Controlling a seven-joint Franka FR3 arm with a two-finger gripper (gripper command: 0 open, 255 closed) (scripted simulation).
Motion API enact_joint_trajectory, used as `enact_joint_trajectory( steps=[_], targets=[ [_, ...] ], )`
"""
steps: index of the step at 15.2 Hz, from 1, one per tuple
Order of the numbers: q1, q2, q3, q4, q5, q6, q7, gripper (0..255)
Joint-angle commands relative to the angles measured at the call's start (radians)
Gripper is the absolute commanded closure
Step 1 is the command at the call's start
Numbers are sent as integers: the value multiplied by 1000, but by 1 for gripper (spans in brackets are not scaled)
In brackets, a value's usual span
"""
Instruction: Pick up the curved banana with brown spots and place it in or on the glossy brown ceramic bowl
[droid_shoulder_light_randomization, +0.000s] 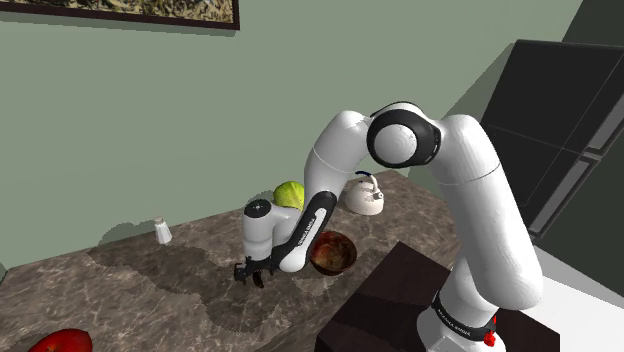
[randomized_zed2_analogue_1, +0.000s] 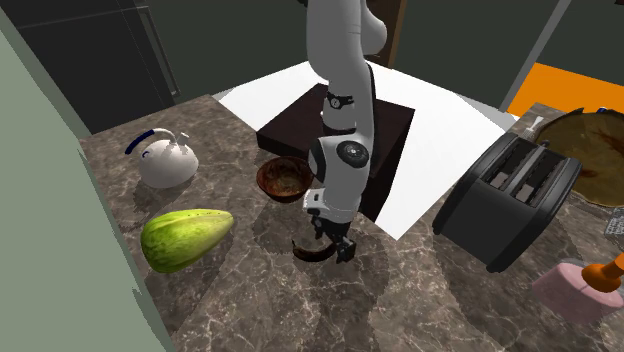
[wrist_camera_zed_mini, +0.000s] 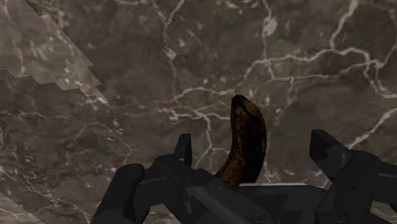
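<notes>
A dark, brown-spotted curved banana (wrist_camera_zed_mini: 245, 143) lies on the marble counter (wrist_camera_zed_mini: 127, 76). My black gripper (wrist_camera_zed_mini: 254, 145) is low over it and open; the banana sits between the two fingers (wrist_camera_zed_mini: 183, 147) without touching either. In the second exterior view the banana (randomized_zed2_analogue_1: 310, 251) curves out from under the gripper (randomized_zed2_analogue_1: 335, 243). The glossy brown bowl (randomized_zed2_analogue_1: 284, 178) stands empty a short way behind the gripper, toward the stand. In the shoulder view the gripper (droid_shoulder_light_randomization: 250, 272) hangs just above the counter, left of the bowl (droid_shoulder_light_randomization: 333, 252).
A white kettle (randomized_zed2_analogue_1: 165, 160) and a green melon-like fruit (randomized_zed2_analogue_1: 185, 237) sit near the wall. A black toaster (randomized_zed2_analogue_1: 510, 195) stands at the second exterior view's right. The dark stand (randomized_zed2_analogue_1: 385, 125) is behind the bowl. A small white shaker (droid_shoulder_light_randomization: 162, 231) and a red object (droid_shoulder_light_randomization: 60, 342) lie further off.
</notes>
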Motion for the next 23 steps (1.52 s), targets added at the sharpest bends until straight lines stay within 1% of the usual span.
enact_joint_trajectory(
  steps=[1, 9, 10, 18, 23],
  targets=[
    [11, 35, -14, 20, -10, 17, 10, 0],
    [11, 35, -14, 20, -10, 17, 10, 0],
    [11, 35, -14, 20, -10, 17, 10, 255],
    [17, 39, -14, 26, -9, 14, 15, 255],
    [-9, -18, 11, -4, 9, -15, -10, 255]
  ],
)
